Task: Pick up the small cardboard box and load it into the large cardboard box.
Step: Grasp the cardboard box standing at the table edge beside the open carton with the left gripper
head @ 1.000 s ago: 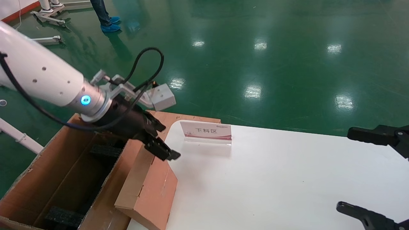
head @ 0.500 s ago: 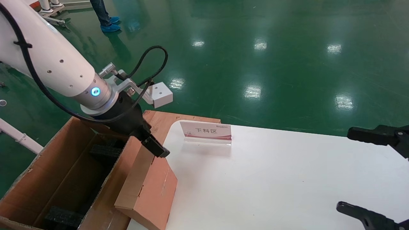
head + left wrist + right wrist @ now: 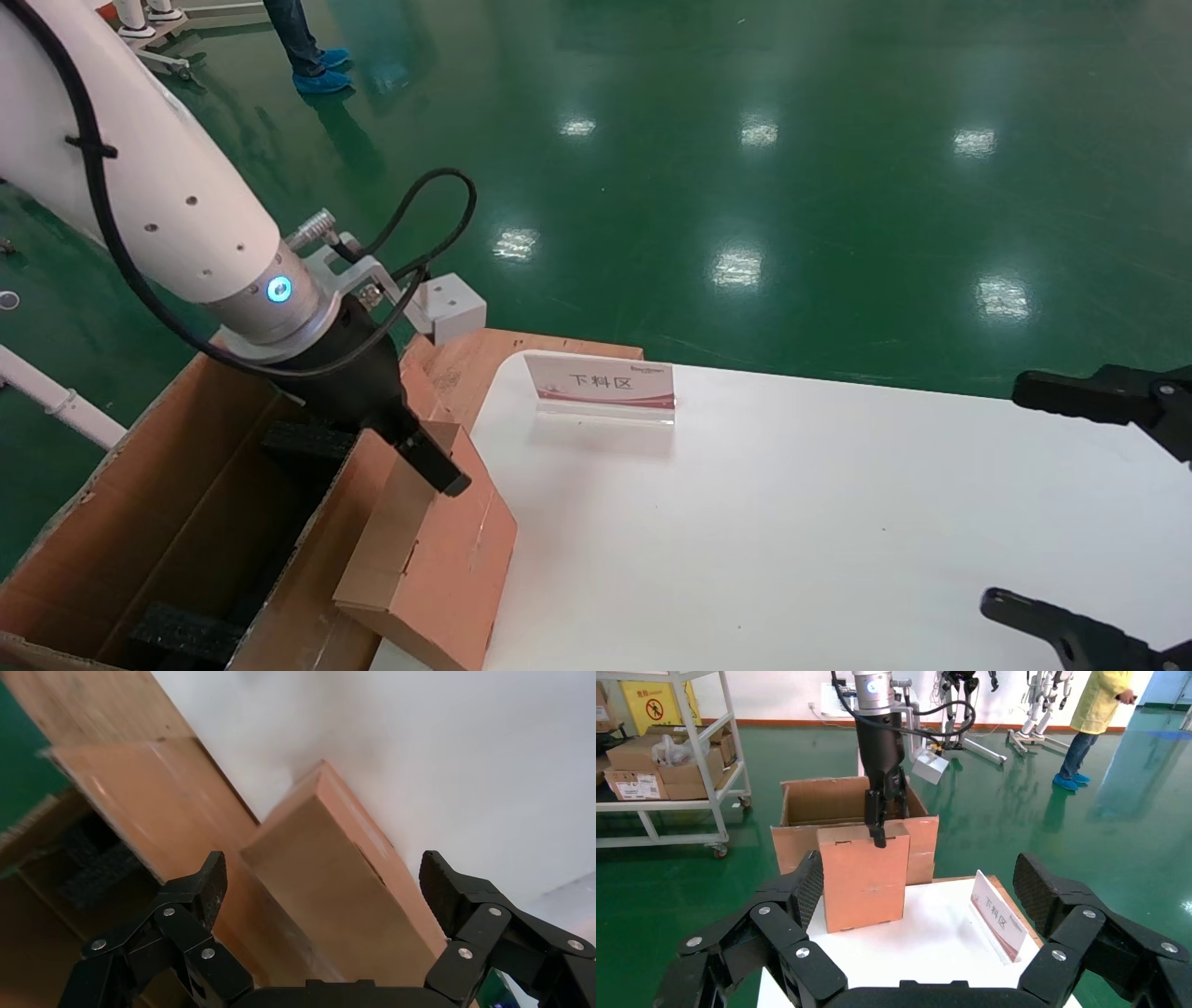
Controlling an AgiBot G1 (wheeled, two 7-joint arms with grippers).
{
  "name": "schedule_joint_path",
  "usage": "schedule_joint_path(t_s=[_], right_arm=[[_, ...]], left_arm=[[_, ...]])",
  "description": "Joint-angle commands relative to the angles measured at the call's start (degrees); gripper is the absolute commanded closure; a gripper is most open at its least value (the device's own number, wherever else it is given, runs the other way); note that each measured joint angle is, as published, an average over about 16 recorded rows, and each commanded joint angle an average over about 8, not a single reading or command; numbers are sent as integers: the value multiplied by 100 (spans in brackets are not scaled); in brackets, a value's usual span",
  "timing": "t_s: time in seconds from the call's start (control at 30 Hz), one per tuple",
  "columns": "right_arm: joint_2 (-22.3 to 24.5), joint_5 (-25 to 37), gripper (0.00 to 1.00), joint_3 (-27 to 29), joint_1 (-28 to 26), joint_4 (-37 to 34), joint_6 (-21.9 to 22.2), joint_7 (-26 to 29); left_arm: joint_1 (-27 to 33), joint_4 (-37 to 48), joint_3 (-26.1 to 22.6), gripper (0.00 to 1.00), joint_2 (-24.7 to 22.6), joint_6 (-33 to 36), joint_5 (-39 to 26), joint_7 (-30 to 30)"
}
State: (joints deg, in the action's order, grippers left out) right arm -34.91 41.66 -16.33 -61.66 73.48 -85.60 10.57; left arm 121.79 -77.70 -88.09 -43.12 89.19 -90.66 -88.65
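Loading stage, not yet complete. The large cardboard box stands open on the floor against the left edge of the white table, its tall flaps raised and black foam blocks visible inside; nothing has yet been placed in it. The small cardboard box remains at the table's left edge, standing upright beside the large box's nearest flap. The left gripper hangs over the small box's upper end with its fingers spread wide to either side of it; the left wrist view shows the carton between the fingers with no contact evident, so the grasp appears not yet made. Gripping, lifting and lowering into the large box are judged to remain. The right gripper is parked over the table's right edge, fingers apart and empty. The table carries a small placard near its far edge. The room has a glossy green floor, a shelving cart of cartons and a bystander beyond.
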Motion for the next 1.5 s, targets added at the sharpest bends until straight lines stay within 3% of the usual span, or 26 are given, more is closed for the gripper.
schedule_joint_path(t_s=[0.03, 0.67, 1.3, 1.33, 1.5], right_arm=[[0, -1, 0, -1, 0, 0, 0, 0], [3, -6, 0, -8, -2, 0, 4, -4], [6, -11, 0, -13, -1, -2, 7, -8], [6, -11, 8, -13, -1, -2, 8, -8], [6, -11, 70, -13, -1, -2, 8, -8]], left_arm=[[41, -1, -122, 0, 6, -29, 83, -51], [168, 2, -791, 0, 5, -105, 387, -280], [130, 5, -1110, 0, 68, -223, 587, -215], [129, 6, -1118, 7, 70, -226, 590, -218], [128, 7, -1108, 69, 69, -227, 588, -213]])
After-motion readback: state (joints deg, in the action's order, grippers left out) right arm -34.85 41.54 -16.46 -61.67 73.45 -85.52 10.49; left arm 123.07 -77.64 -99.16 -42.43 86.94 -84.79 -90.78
